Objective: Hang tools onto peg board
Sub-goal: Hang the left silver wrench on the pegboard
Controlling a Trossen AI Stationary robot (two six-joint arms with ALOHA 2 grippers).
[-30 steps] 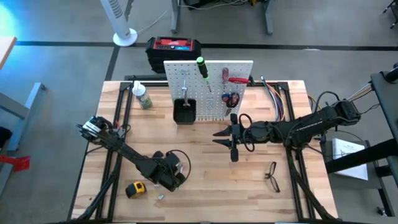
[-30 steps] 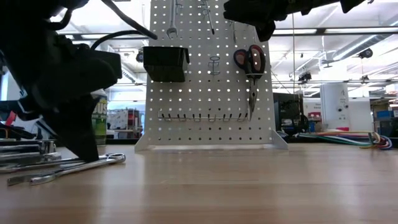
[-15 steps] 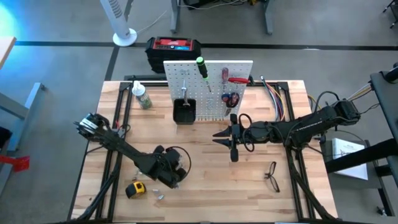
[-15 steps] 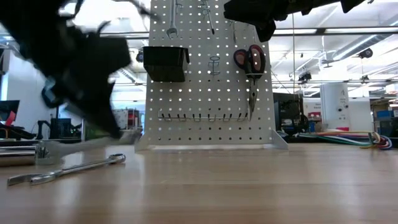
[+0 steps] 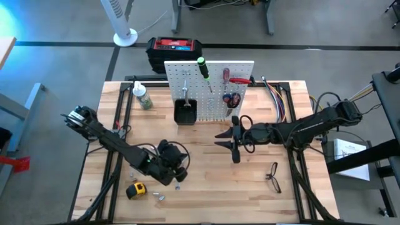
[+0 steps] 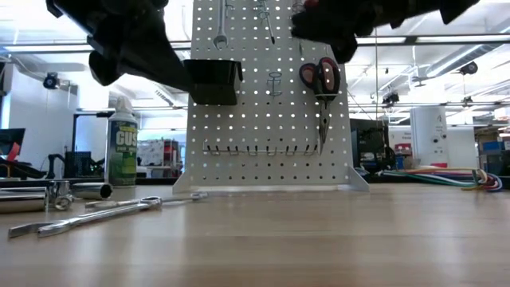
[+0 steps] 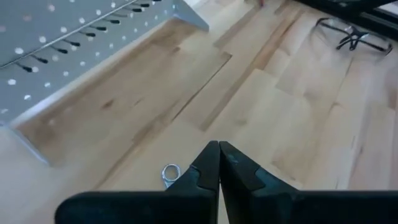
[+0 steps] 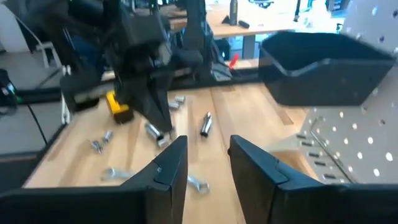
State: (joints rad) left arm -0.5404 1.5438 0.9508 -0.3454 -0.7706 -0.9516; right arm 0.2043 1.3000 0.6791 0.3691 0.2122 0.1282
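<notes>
The white peg board (image 5: 209, 81) (image 6: 271, 151) stands upright at the table's far middle. A green screwdriver (image 5: 202, 65), red-handled tools (image 5: 232, 80), red-handled pliers (image 6: 320, 80) and a wrench (image 6: 221, 28) hang on it, above a black bin (image 6: 212, 80). My left gripper (image 5: 177, 181) (image 7: 219, 163) is raised over the near left of the table, shut on nothing. My right gripper (image 5: 226, 139) (image 8: 208, 165) hovers open in front of the board, nothing between its fingers. A yellow tape measure (image 5: 136, 189) and black glasses (image 5: 273, 176) lie on the table. My left gripper holds nothing between its two shut fingers, slanting down from the table's left. In its wrist view only the ring end (image 7: 169, 175) of a small silver wrench shows, beside the fingertips; the fingers hide the rest. The wrench lies on the table (image 8: 155, 132).
Loose wrenches (image 6: 88, 217) and sockets (image 6: 60, 191) lie near the table's front left, by small silver parts (image 5: 156, 195). A green-labelled bottle (image 5: 144, 99) stands left of the board. A red-and-black box (image 5: 175, 51) sits behind it. Coloured cables (image 5: 278, 100) run along the right.
My left gripper has risen from the table top near the tape measure and tipped from pointing steeply down to a shallower slant. It has left the small wrench on the wood. The other wrenches stay on the table.
</notes>
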